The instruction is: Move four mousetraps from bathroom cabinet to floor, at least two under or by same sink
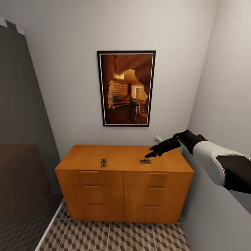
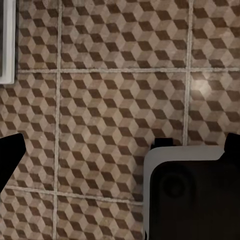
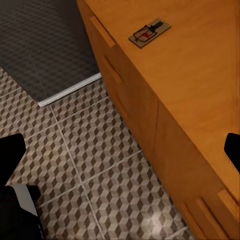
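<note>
your right claw point(image 1: 152, 153) hovers near the right trap point(image 1: 145, 161) – long axis across the cabinet point(image 1: 118, 158). its fingers look spread, nothing held – shift over the trap, then drop down.

Right gripper point(image 1: 152, 153) covers part of one mousetrap point(image 1: 145, 161); jaws' spread unclear

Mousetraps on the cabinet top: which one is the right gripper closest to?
The mousetrap on the right half of the cabinet top, near the right gripper. The other mousetrap lies on the left half, well clear of the arm.
</note>
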You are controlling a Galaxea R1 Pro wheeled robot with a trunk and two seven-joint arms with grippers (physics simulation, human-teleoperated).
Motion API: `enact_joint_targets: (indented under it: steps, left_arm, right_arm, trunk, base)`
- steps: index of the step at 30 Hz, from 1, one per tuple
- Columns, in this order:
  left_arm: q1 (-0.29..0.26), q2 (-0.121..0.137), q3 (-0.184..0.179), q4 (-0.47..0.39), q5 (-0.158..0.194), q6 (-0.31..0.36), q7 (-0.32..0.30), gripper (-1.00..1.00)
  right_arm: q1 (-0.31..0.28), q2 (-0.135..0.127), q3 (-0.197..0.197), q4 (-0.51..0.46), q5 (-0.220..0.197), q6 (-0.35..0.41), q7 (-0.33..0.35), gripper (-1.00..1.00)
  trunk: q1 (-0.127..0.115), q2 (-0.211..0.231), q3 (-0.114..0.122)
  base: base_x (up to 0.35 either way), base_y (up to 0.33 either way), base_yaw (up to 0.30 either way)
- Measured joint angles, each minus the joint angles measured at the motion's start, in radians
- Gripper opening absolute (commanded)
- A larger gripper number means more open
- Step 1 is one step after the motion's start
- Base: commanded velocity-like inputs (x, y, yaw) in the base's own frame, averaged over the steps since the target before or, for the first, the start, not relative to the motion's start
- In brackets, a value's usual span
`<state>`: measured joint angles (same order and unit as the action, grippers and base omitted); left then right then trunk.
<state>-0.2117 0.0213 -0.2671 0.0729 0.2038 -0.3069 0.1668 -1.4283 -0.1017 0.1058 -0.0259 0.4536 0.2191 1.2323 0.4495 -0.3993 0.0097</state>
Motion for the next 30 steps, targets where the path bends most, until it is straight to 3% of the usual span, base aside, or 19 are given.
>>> enact_joint_targets:
  steps: [13, 22, 30]
  left_arm:
    - [0.004, 0.001, 0.001, 0.000, 0.000, 0.000, 0.000, 1.00]
    - [0.004, -0.001, 0.000, 0.000, 0.000, 0.000, 0.000, 1.00]
    - [0.004, -0.001, 0.000, 0.000, 0.000, 0.000, 0.000, 1.00]
  right_arm:
    - [0.000, -0.008, 0.004, 0.003, 0.001, -0.140, 0.008, 1.00]
    - [0.000, -0.039, 0.005, 0.002, 0.005, -0.218, 0.092, 1.00]
    - [0.001, -0.068, 0.006, 0.003, 0.074, -0.281, 0.121, 1.00]
  trunk:
    - [0.000, 0.000, 0.000]
    - [0.000, 0.000, 0.000]
    - [0.000, 0.000, 0.000]
  base:
    - [0.014, 0.000, 0.000]
    - [0.001, 0.000, 0.000]
    - [0.000, 0.000, 0.000]
